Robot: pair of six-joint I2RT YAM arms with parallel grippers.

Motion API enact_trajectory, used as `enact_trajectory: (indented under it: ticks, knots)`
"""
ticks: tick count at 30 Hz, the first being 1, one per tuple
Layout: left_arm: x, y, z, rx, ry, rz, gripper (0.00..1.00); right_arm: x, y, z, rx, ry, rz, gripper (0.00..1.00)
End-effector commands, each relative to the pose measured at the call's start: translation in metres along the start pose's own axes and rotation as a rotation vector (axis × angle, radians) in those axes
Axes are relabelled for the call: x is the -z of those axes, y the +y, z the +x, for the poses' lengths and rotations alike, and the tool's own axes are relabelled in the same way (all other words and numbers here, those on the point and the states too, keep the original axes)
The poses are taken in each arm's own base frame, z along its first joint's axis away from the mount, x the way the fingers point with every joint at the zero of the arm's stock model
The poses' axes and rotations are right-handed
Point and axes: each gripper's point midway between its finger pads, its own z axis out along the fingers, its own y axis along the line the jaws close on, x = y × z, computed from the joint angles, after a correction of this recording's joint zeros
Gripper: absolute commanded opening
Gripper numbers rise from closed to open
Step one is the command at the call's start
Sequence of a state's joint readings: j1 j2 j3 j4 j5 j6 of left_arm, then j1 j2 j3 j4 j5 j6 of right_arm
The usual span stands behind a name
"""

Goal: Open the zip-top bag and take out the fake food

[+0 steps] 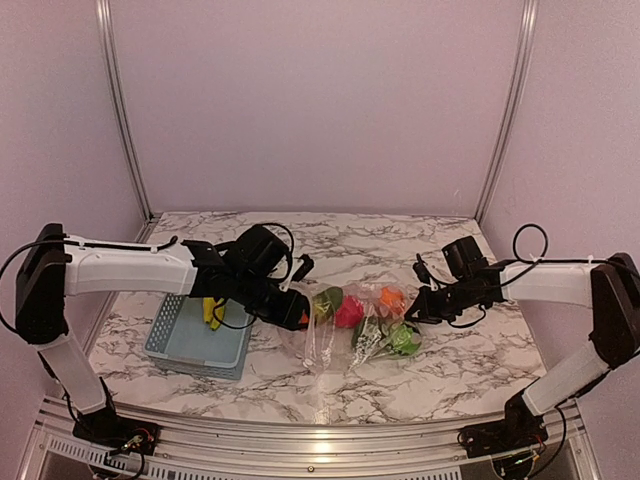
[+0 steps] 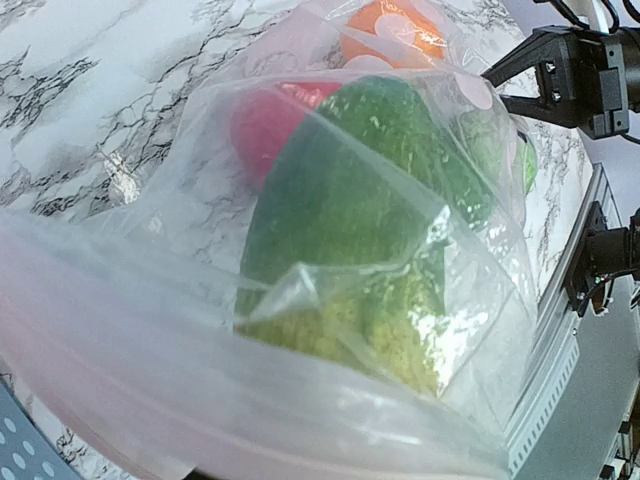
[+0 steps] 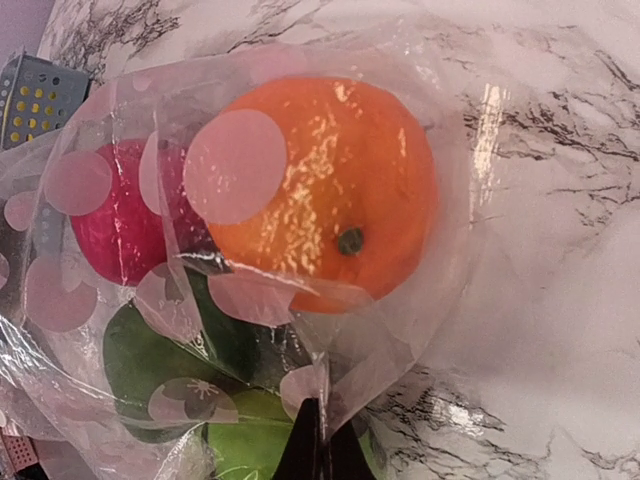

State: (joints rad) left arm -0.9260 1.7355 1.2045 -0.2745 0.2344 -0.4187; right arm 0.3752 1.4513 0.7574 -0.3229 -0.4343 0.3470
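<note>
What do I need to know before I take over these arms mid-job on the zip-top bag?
Left gripper: at the left edge of the zip-top bag. Plastic hides its fingers, so the grip is unconfirmed.
Right gripper: shut on the bag's film at its right side.
The bag lies on the marble table. Inside it: orange, red fruit, dark green piece, light green piece.
A yellow piece lies in the blue basket.
Done: at most that one piece is out.
Left: I cannot tell whether the zip is open; at least four pieces remain to remove.
</note>
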Motion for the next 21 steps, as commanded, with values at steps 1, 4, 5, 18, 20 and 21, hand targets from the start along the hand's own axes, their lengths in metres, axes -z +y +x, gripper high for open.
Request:
enact_trajectory:
  ticks: [1,4,5,18,20,21]
  knots:
    - [0.029,0.013,0.019,0.049,0.059,-0.032,0.26,0.007,-0.007,0.002,-0.016,-0.009,0.04,0.0]
    - [0.045,0.027,0.035,0.085,0.094,-0.062,0.28,0.007,-0.01,0.002,-0.017,-0.013,0.05,0.0]
    - [0.051,0.031,0.04,0.097,0.095,-0.072,0.28,0.007,-0.01,0.002,-0.017,-0.015,0.052,0.0]
    - [0.129,0.141,0.059,0.478,-0.106,-0.282,0.33,0.006,-0.007,0.0,-0.016,-0.025,0.018,0.0]
    - [0.125,0.151,0.059,0.499,-0.102,-0.292,0.33,0.005,-0.006,0.0,-0.015,-0.022,0.009,0.0]
    - [0.121,0.153,0.057,0.501,-0.098,-0.29,0.33,0.005,-0.005,0.0,-0.014,-0.022,0.005,0.0]
